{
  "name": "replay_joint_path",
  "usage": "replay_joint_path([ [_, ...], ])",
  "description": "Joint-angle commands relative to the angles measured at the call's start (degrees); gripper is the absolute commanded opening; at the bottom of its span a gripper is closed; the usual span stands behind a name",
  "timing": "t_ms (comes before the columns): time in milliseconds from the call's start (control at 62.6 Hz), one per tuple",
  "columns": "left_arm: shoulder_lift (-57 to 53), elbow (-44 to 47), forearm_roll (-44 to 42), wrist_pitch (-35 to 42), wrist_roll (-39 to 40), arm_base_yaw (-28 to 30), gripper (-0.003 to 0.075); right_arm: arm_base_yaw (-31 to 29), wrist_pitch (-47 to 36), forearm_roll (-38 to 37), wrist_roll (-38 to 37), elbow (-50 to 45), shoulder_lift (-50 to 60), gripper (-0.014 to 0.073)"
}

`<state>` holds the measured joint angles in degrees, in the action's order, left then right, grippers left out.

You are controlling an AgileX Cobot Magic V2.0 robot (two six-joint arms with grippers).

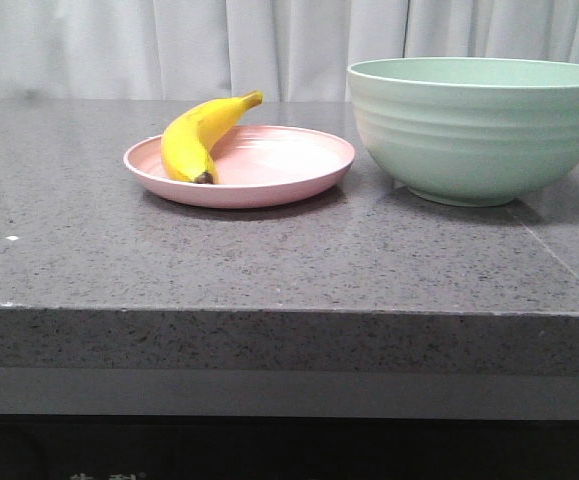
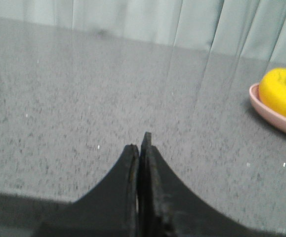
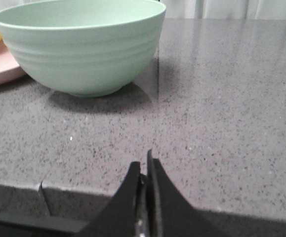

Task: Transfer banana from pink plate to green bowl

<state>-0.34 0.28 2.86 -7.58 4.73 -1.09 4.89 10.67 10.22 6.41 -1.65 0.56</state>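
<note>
Banana [image 1: 198, 139]: on pink plate [image 1: 299, 175], left half; long axis 7-to-1 o'clock. Left hand [image 2: 140, 143] nearer, closed, empty; banana at its 2 o'clock. Right hand [image 3: 143, 165] closed, empty, facing green bowl [image 1: 469, 130].

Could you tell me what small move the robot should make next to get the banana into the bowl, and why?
Probably open the left gripper and ease it toward the banana. The banana lies on the pink plate, untouched, and that plate shows close in the left wrist view. Both grippers are shut and hold nothing; the right gripper faces the green bowl instead.
</note>
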Motion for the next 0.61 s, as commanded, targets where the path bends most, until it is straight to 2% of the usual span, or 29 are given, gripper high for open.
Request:
replay_joint_path([
  [0, -1.3, -0.9, 0.2, 8.7, -0.1, 0.1, -0.0018, -0.3, -8.2, 0.7, 0.3, 0.6, 1.3, -0.0068],
  [176, 1.6, -10.0, -5.7, 7.6, -0.1, 0.1, -0.0018, -0.3, -6.6, 0.0, 0.3, 8.5, 0.6, -0.0068],
  [367, 13.5, -21.2, -7.4, 1.6, -0.1, 0.1, -0.0018, -0.3, -1.5, -0.9, 0.3, 20.8, -8.4, -0.0068],
  [591, 24.4, -24.6, -7.4, 8.8, -0.1, 0.1, -0.0018, -0.3, -0.4, -0.9, 0.3, 29.0, -18.5, -0.0063],
])
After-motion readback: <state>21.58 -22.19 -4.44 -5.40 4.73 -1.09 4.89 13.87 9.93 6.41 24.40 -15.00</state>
